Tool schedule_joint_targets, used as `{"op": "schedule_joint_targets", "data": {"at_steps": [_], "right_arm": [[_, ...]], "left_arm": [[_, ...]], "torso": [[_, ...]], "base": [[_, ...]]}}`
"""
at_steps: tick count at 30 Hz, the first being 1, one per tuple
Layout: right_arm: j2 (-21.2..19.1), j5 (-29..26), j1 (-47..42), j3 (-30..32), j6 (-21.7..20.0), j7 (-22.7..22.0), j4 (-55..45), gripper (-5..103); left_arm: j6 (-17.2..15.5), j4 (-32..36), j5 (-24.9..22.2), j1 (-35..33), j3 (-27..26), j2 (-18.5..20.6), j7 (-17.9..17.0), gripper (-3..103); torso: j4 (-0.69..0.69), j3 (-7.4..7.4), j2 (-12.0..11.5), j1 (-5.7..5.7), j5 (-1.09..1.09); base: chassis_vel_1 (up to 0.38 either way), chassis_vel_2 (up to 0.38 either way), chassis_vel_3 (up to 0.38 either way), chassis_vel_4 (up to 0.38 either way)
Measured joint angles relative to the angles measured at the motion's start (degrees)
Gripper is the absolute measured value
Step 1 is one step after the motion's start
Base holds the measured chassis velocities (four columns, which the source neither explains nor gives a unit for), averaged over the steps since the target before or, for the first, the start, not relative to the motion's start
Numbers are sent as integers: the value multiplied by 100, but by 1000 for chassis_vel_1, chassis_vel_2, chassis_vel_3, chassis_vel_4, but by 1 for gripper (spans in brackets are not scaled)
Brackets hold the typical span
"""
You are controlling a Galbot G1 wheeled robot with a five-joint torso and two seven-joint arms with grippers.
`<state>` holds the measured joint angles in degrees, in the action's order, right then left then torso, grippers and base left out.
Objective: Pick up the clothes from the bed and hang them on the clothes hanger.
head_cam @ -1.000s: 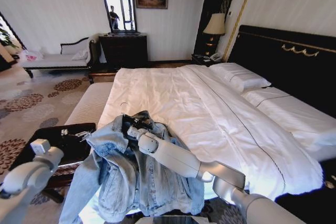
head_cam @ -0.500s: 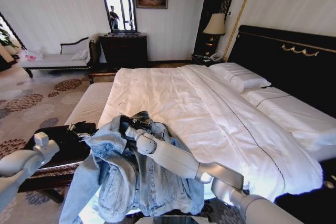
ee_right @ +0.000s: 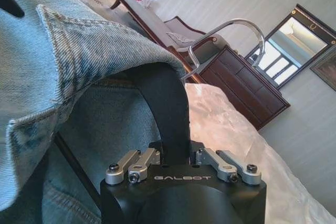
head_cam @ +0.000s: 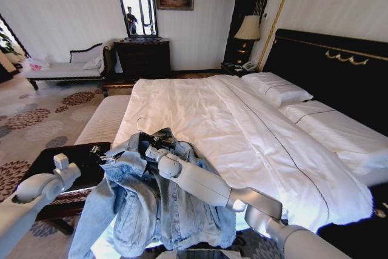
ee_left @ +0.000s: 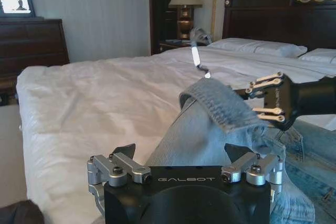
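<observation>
Denim jacket (head_cam: 151,201) draped over the bed (head_cam: 242,125) corner, already round the black hanger (ee_right: 168,111). Right pincer (ee_right: 176,153) clamped on the hanger's bar. Left pincer (ee_left: 184,166), spread wide, now up against the jacket's shoulder, nearer than a second ago. Silver hook (ee_right: 231,30) plain from the right wrist, barely visible from the head.

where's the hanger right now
The clothes hanger is inside the denim jacket at the bed's near left corner, gripped by the right gripper; its silver hook pokes above the collar.
</observation>
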<state>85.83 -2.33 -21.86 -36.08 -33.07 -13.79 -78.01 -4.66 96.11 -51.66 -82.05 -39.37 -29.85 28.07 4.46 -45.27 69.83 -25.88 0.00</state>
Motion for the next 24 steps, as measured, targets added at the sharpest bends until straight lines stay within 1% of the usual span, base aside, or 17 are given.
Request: {"op": "schedule_joint_targets", "data": {"at_steps": [2,3,6,7,9,10,11,12,16,17,19,20,22,24], "right_arm": [[1,-2,1,0,-1,-1,-7,25],[1,-4,2,-1,-2,-4,-10,25],[1,-7,-9,-7,-4,-16,-20,25],[1,-7,-9,-7,-4,-16,-20,25],[0,-8,-21,-9,-5,-22,-22,25],[0,-8,-23,-10,-5,-22,-22,25],[-2,-8,-31,-11,-5,-24,-22,25],[-2,-8,-31,-11,-5,-24,-22,25],[-22,-9,-75,-13,-2,-34,-39,25],[-22,-9,-75,-13,-2,-34,-39,25],[-24,-9,-102,-16,3,-45,-42,25],[-24,-9,-106,-18,4,-46,-42,25],[-24,-9,-119,-25,5,-47,-47,25],[-24,-9,-121,-25,5,-48,-48,25]], "left_arm": [[-3,-22,-8,22,26,3,3,97],[-3,-47,-18,58,71,3,12,94],[16,-62,-59,151,183,-21,32,80],[16,-62,-59,151,183,-21,32,80],[65,-63,-54,169,242,-34,33,69],[77,-64,-48,175,255,-42,34,69],[105,-70,-34,182,278,-61,34,64],[105,-70,-34,182,278,-61,34,64],[175,-70,24,166,295,-82,32,42],[175,-70,24,166,295,-82,32,42],[230,-74,43,157,297,-103,39,31],[243,-78,48,153,297,-107,39,31],[297,-84,87,122,283,-122,33,20],[305,-84,96,115,279,-125,32,20]], "torso": [[0,0,0,0,0],[0,0,0,0,0],[1,0,0,0,0],[1,0,0,0,0],[1,0,0,0,0],[1,0,0,0,0],[1,0,0,0,0],[1,0,0,0,0],[0,0,0,0,0],[0,0,0,0,0],[2,0,0,0,0],[1,0,0,0,0],[1,0,0,0,0],[1,0,0,0,0]], "base": [[0,0,0,0],[0,0,0,0],[0,0,0,0],[0,0,0,0],[0,0,0,0],[0,0,0,0],[0,0,0,0],[0,0,0,0],[0,0,0,0],[0,0,0,0],[0,0,0,0],[0,0,0,0],[0,0,0,0],[0,0,0,0]]}}
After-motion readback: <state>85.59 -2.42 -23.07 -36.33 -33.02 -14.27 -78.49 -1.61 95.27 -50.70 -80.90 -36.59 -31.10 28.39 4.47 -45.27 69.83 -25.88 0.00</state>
